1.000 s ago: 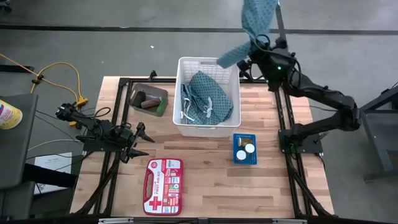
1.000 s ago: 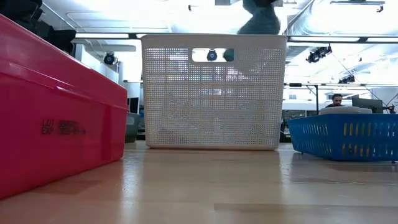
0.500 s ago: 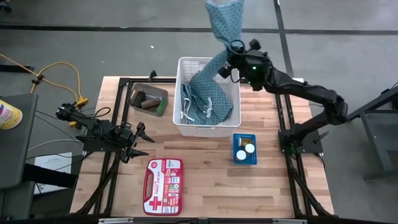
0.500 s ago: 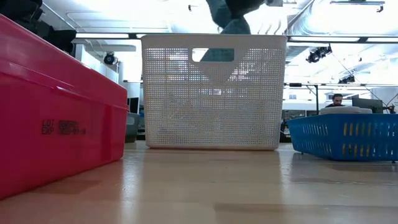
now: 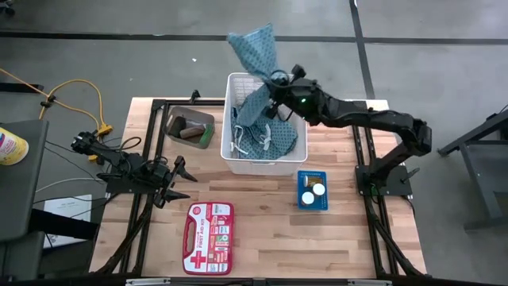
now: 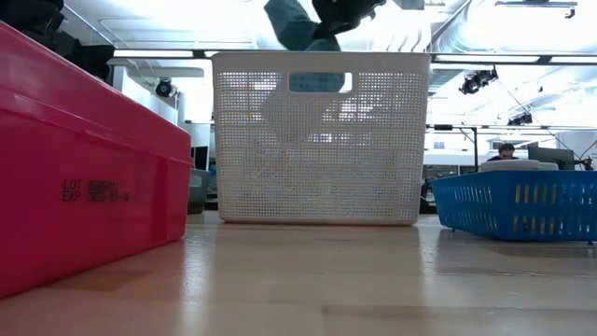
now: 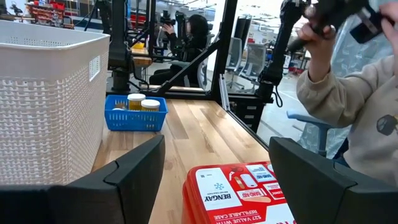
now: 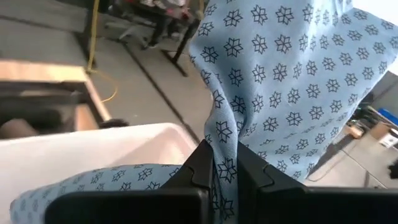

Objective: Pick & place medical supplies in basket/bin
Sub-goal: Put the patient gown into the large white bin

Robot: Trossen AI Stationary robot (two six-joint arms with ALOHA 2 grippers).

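Observation:
My right gripper (image 5: 274, 82) is above the white basket (image 5: 228, 103), shut on a teal patterned cloth (image 5: 254, 52). In the low view this cloth (image 6: 289, 23) shows above the basket's rim (image 6: 320, 58). A second teal cloth (image 5: 278, 135) lies inside the basket. The small dark bin (image 5: 189, 127), holding brown and black rolls and a green piece, stands left of the basket. My left gripper (image 5: 178, 181) waits open near the table's left edge; in its wrist view (image 7: 217, 180) nothing is between its fingers. My right gripper pinches a bunched fold of the teal cloth (image 8: 224, 165) between its two fingers (image 8: 199, 163). The fingers come about level from the table's right. One part of the cloth (image 8: 280, 81) flares out past the fingers. Another part (image 5: 252, 107) hangs toward the basket's inside.
A red first aid kit (image 5: 208, 238) lies near the front edge. A flat blue tray (image 5: 313, 200) with white-capped containers sits right of the basket's front. A person (image 7: 348, 106) is beyond the table in the left wrist view.
My right gripper has come from beyond the basket's far right corner toward the table's left and downward, tipping toward level, and is now over the basket. The teal cloth has travelled with it, still lifted, its lower part now over the basket's inside.

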